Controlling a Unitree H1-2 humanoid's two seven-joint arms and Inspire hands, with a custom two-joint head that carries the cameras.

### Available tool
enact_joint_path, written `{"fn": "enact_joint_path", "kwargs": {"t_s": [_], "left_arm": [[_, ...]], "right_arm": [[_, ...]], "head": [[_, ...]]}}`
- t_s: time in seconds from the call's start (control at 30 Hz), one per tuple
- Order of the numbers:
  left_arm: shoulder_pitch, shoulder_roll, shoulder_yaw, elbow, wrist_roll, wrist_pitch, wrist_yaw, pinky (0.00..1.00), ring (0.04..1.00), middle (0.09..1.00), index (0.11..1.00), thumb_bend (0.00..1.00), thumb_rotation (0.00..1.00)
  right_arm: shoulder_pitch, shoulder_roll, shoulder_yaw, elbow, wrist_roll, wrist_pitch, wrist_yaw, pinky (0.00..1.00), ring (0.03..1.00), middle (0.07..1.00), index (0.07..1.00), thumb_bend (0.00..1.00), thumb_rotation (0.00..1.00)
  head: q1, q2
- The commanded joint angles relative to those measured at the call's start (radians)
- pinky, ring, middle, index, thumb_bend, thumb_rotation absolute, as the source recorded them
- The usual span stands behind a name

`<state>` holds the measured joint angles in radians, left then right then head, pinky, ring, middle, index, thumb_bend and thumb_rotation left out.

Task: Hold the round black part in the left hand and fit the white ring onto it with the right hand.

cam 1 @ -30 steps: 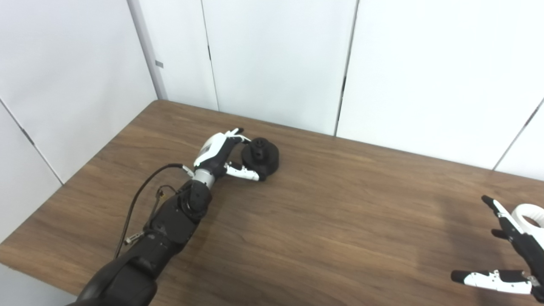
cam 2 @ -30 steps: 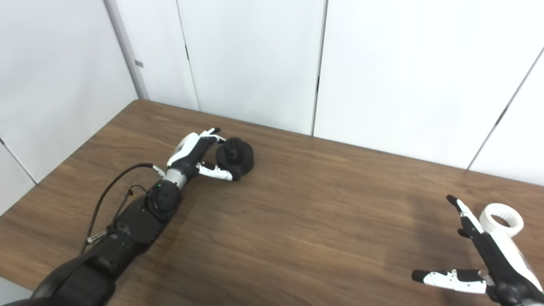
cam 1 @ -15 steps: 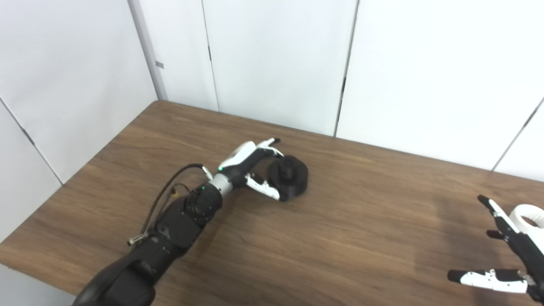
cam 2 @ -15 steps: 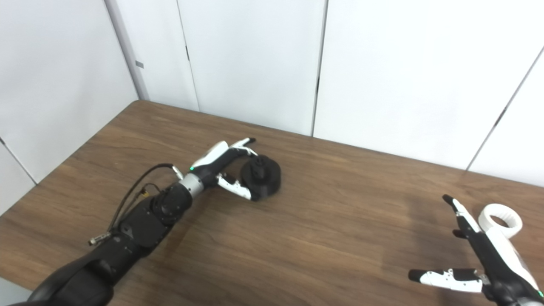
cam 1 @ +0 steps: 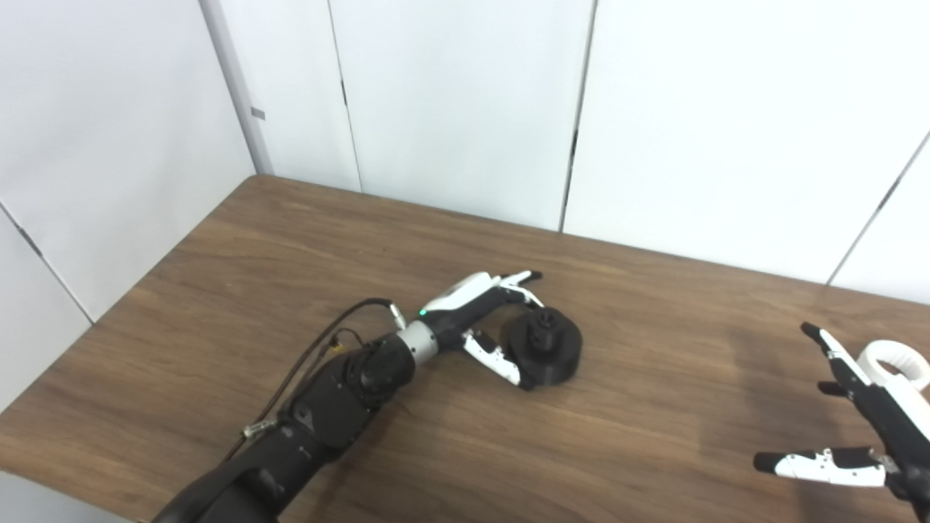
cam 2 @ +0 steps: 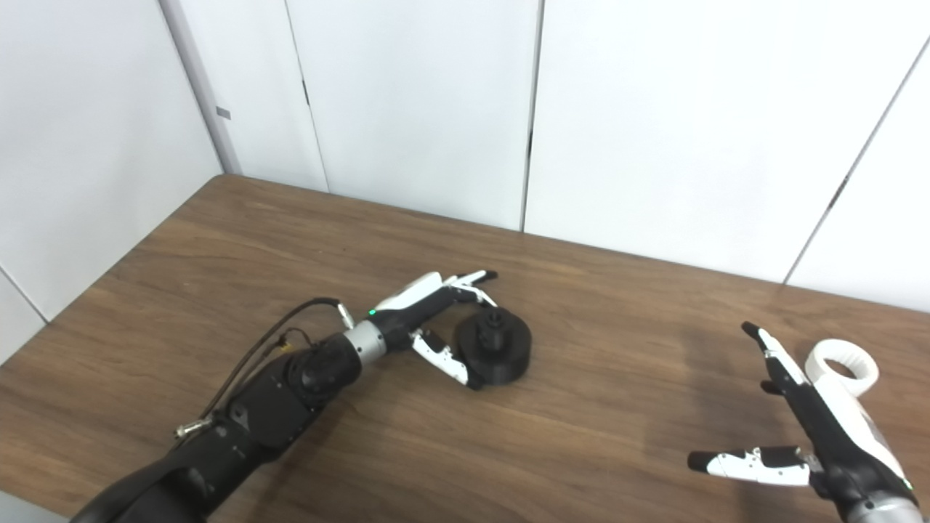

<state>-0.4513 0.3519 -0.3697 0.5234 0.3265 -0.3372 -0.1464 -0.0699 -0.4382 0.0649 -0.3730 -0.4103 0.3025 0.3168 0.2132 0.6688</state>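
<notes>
Left eye view | left hand [cam 1: 485, 312] cradles black part [cam 1: 546, 354] | white ring [cam 2: 843, 365] beside right hand [cam 2: 806, 428]

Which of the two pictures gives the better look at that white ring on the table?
The right eye view: the white ring shows whole, hole included, lying on the table beyond the open right hand. The left eye view has it against the picture's right edge, partly hidden behind that hand.

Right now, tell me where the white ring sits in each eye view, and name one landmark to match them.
Left eye view: white ring at the far right edge, behind the right hand.
Right eye view: ring further in from the right edge, fully visible.
Shared landmark: the black part mid-table.
</notes>
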Motion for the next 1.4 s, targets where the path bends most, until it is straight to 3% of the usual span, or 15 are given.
{"fn": "enact_joint_path", "kwargs": {"t_s": [0.0,0.57,0.73,0.83,0.93,1.03,1.13,1.37], "left_arm": [[0.016,-0.020,-0.042,-0.016,0.025,-0.001,-0.075,1.00,1.000,1.000,0.487,0.52,0.07],[0.037,-0.065,-0.145,-0.062,0.056,-0.048,-0.139,0.96,1.000,1.000,0.488,0.52,0.08],[0.042,-0.064,-0.153,-0.041,0.079,-0.067,-0.123,0.89,1.000,1.000,0.487,0.52,0.07],[0.045,-0.056,-0.153,-0.049,0.079,-0.066,-0.131,0.90,1.000,1.000,0.488,0.52,0.08],[0.047,-0.047,-0.149,-0.051,0.073,-0.075,-0.131,0.90,1.000,0.995,0.488,0.52,0.07],[0.051,-0.035,-0.145,-0.064,0.063,-0.070,-0.142,0.90,1.000,0.999,0.488,0.52,0.07],[0.054,-0.021,-0.143,-0.066,0.051,-0.080,-0.152,0.90,1.000,1.000,0.488,0.52,0.07],[0.063,0.001,-0.132,-0.065,0.021,-0.113,-0.168,0.92,1.000,0.998,0.489,0.52,0.07]], "right_arm": [[-0.037,-0.007,-0.010,-0.036,0.002,-0.035,-0.021,0.86,0.995,1.000,1.000,0.87,0.24],[-0.041,0.003,-0.012,-0.033,0.010,-0.047,-0.032,0.88,1.000,1.000,1.000,0.88,0.25],[-0.041,0.013,-0.012,-0.028,0.012,-0.065,-0.047,0.88,1.000,1.000,1.000,0.88,0.27],[-0.040,0.024,-0.021,-0.023,0.018,-0.097,-0.073,0.88,0.988,1.000,0.991,0.87,0.25],[-0.039,0.048,-0.050,-0.015,0.052,-0.141,-0.112,0.89,0.971,0.998,0.971,0.85,0.21],[-0.041,0.060,-0.076,-0.031,0.061,-0.126,-0.122,0.88,0.961,0.997,0.961,0.81,0.19],[-0.056,0.038,-0.095,-0.046,0.043,-0.109,-0.110,0.93,0.974,0.998,0.963,0.78,0.21],[-0.128,-0.062,-0.114,-0.057,-0.033,-0.076,-0.075,0.91,0.971,1.000,0.965,0.78,0.27]], "head": [[-0.006,0.002],[-0.033,0.015],[-0.101,0.026],[-0.135,0.032],[-0.187,0.039],[-0.254,0.044],[-0.323,0.043],[-0.489,0.015]]}}
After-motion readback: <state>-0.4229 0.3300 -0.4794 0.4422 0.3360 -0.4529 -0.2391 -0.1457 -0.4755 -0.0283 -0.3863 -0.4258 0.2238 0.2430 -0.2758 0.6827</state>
